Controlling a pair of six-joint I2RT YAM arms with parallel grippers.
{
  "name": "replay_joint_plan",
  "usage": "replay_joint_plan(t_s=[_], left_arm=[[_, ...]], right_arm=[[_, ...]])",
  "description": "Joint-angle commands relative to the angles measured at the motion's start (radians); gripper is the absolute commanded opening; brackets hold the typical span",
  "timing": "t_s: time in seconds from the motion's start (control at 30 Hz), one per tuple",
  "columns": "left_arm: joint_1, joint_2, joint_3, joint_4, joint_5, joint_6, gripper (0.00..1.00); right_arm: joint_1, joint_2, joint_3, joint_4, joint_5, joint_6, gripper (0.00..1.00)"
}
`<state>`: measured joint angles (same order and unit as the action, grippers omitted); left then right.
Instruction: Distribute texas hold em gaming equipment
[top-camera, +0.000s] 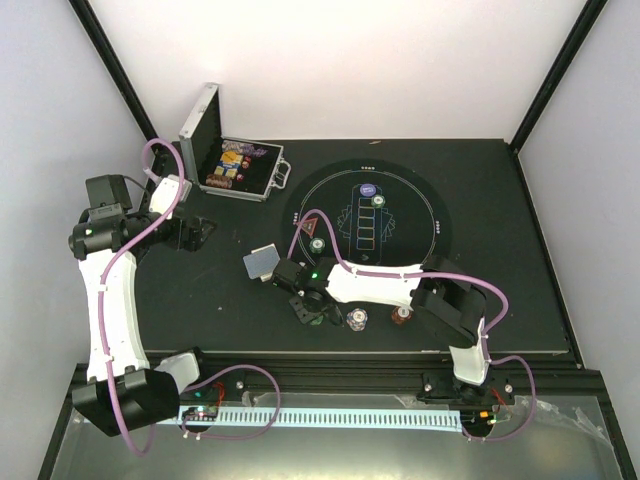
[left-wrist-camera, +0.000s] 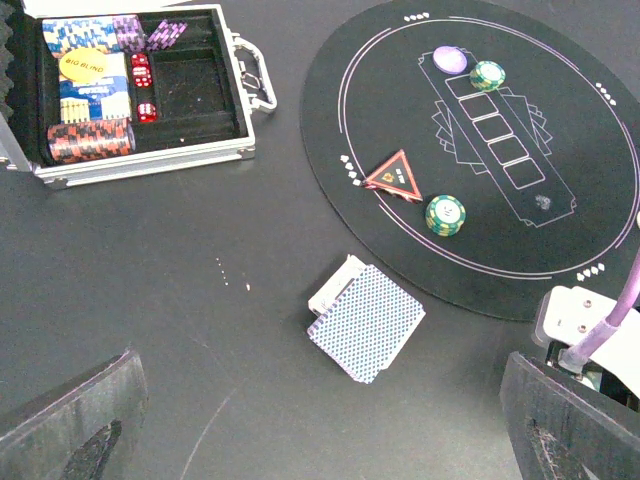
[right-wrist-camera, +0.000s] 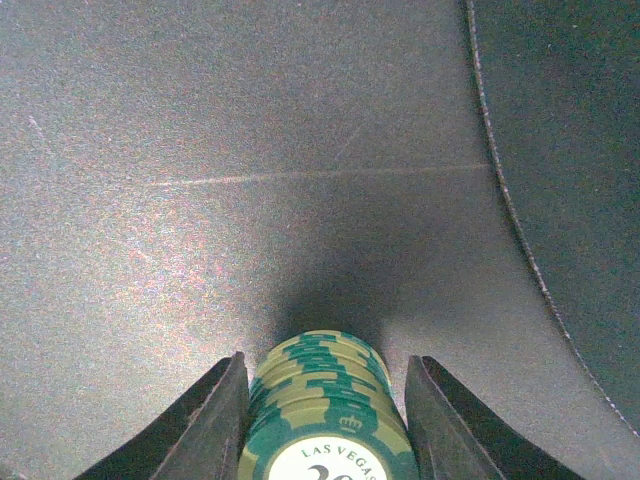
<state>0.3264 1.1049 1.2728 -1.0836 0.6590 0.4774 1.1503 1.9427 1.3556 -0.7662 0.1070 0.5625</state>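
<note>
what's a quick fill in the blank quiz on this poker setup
1. The chip stack between the fingers of the right claw is ___.
2. The triangular marker on the round mat is ___.
3. The playing cards lie face ___.
4. The silver case stands ___, not shut.
Missing words: green; red; down; open.

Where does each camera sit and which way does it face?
Top external: above and behind, looking down at the table; left arm, right arm show.
Left wrist: at left, facing silver case, card deck, round mat; own fingers show.
Right wrist: low, facing table; green chip stack between its fingers.
Top and left wrist share case, deck, mat.
</note>
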Motion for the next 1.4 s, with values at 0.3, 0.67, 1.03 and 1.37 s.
replay_joint_plan(t_s=[0.3, 0.67, 1.03, 1.37], left_arm=[[0.012, -0.019, 0.040, -0.004, 0.035, 0.011, 0.99], [0.013, -0.020, 0.046, -0.007, 0.034, 0.009, 0.99], [0.019, -0.010, 0.073, -0.018, 0.031, 0.020, 0.99], [0.022, -0.005, 0.072, -0.023, 0.034, 0.028, 0.99]], right_arm=[[-0.014, -0.090, 0.060, -0.078, 0.016, 0.004, 0.15], [-0.282, -0.243, -0.115, -0.082, 0.062, -0.072, 0.15], [-0.530, -0.187, -0.195, 0.002, 0.045, -0.155, 0.15], [-0.578, -0.122, -0.246, 0.078, 0.014, -0.167, 0.15]])
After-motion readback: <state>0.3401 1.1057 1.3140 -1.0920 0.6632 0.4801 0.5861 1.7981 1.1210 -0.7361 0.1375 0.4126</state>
